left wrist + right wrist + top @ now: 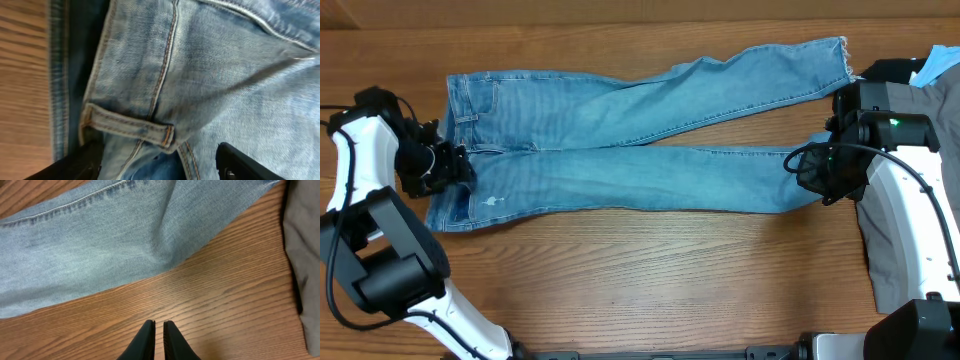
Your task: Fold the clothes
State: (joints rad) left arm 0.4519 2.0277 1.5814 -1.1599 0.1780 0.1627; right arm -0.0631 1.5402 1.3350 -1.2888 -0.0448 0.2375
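Light-blue denim jeans (620, 175) lie flat across the table, waistband to the left and both legs running right. My left gripper (455, 168) sits at the waistband's middle. In the left wrist view it (157, 147) stands open, its black fingers (240, 162) astride a bunched fold of denim (225, 75) just below a belt loop (130, 125). My right gripper (807, 170) hovers at the hem end of the near leg. In the right wrist view it (159, 324) is over bare wood, its tips almost touching with nothing between them. The leg (100, 245) lies just beyond.
Grey trousers (900, 240) lie at the table's right edge, under the right arm, and show in the right wrist view (302, 245). A pale-blue garment (938, 65) and dark cloth (885, 70) sit at the far right corner. Bare wood table (650, 280) lies in front of the jeans.
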